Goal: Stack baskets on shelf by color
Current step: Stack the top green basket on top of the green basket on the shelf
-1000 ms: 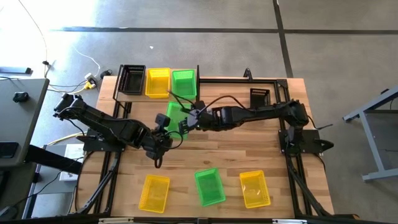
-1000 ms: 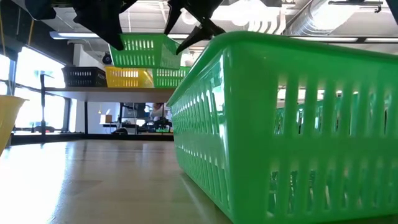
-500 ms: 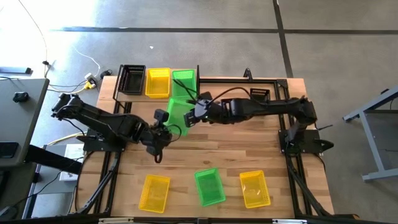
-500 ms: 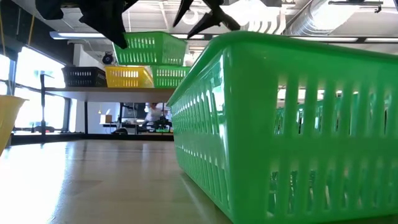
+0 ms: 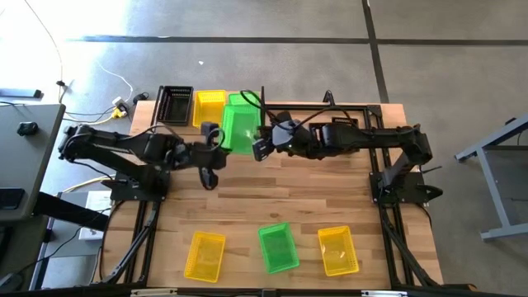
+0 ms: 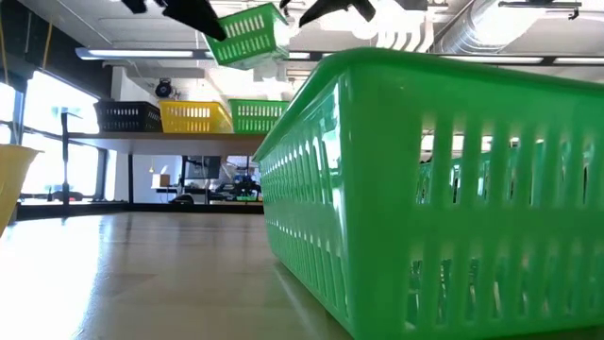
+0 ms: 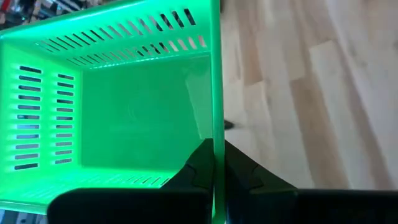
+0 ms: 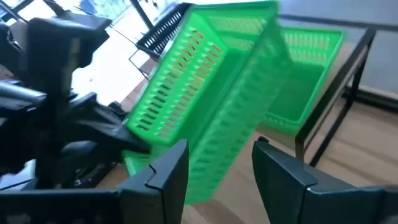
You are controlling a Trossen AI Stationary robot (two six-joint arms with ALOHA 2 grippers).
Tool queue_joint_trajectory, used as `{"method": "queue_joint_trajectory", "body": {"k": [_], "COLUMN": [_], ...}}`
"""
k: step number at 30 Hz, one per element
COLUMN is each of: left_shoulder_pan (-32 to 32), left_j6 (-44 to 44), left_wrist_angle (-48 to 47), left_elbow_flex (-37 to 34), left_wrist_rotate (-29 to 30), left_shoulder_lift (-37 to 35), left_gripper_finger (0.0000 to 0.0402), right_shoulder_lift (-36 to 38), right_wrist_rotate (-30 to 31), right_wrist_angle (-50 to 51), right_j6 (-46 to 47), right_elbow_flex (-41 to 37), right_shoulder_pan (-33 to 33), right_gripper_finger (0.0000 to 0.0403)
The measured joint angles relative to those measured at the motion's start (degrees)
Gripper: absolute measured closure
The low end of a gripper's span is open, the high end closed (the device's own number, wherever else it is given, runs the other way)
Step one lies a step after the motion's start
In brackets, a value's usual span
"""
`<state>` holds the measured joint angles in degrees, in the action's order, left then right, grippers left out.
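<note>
Green plastic fills the middle of the scene: a bright green mesh basket [image 5: 238, 132] hangs tilted in the air just in front of the shelf [image 5: 162, 124], well above the table in the low view. The left gripper [image 5: 221, 138] pinches one of its side walls, with the rim running between the two dark fingers [image 7: 245, 174] in the left wrist view. The right gripper [image 5: 262, 148] sits just beside the basket's other side, its fingers [image 8: 163, 171] spread apart with nothing between them.

On the shelf stand three baskets in a row: a black basket [image 5: 175, 105] at the left end, a yellow basket [image 5: 209, 108] in the middle, and a second green basket [image 5: 245, 102] at the right end, partly covered from above by the held one.

Another black basket [image 5: 344, 127] lies on the table behind the right arm. Along the near edge of the wooden tabletop [image 5: 330, 194] lie three more, well apart from the shelf: a yellow one [image 5: 205, 255], a green one [image 5: 278, 247] that looms large in the low view, and another yellow one [image 5: 338, 250].
</note>
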<state>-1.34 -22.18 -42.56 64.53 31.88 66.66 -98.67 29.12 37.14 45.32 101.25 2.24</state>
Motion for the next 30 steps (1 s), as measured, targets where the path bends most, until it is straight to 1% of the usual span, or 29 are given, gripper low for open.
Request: {"method": "queue_joint_trajectory", "body": {"k": [2,3,6,9,12,17,19,24,28,30], "left_shoulder_pan": [2.6,3.7,7.8,11.8,16.0,21.7,23.5,26.4,27.4,27.5], "left_j6": [-2.3,-3.4,-5.4,-6.9,-8.0,-6.8,-6.7,-6.7,-5.6,-5.5], "left_wrist_angle": [0.6,2.4,4.4,6.8,7.7,7.8,7.9,7.5,7.1,7.1], "left_elbow_flex": [-0.2,0.0,-0.1,0.0,0.0,-0.1,-0.1,-0.1,-0.1,-0.1], "left_wrist_rotate": [-0.4,-0.7,-4.6,-9.4,-12.7,-17.6,-19.2,-20.3,-22.6,-22.9], "left_shoulder_lift": [-1.0,-1.1,-1.5,-1.6,-1.2,0.3,1.1,2.8,3.4,4.0], "left_gripper_finger": [0.0401,0.0401,0.0401,0.0401,0.0401,0.0401,0.0401,0.0401,0.0401,0.0401], "right_shoulder_lift": [0.0,0.0,0.2,0.2,0.2,0.2,0.2,0.2,0.2,0.1], "right_wrist_rotate": [0.0,0.0,0.5,2.4,2.8,2.7,2.7,2.0,1.3,0.3], "right_wrist_angle": [-0.3,-0.2,-0.2,-0.2,-0.1,0.0,0.0,0.5,1.0,1.3], "right_j6": [-0.8,-0.8,-0.8,-0.4,-0.3,-0.3,-0.4,-0.4,-0.4,-0.5], "right_elbow_flex": [0.0,0.0,0.0,0.0,0.0,0.0,0.0,0.0,0.0,0.0], "right_shoulder_pan": [0.0,0.0,0.0,0.0,-0.3,-1.1,-1.6,-3.3,-4.8,-5.5], "right_gripper_finger": [0.0242,0.0242,0.0242,0.0242,0.0242,0.0242,0.0242,0.0242,0.0242,0.0242]}}
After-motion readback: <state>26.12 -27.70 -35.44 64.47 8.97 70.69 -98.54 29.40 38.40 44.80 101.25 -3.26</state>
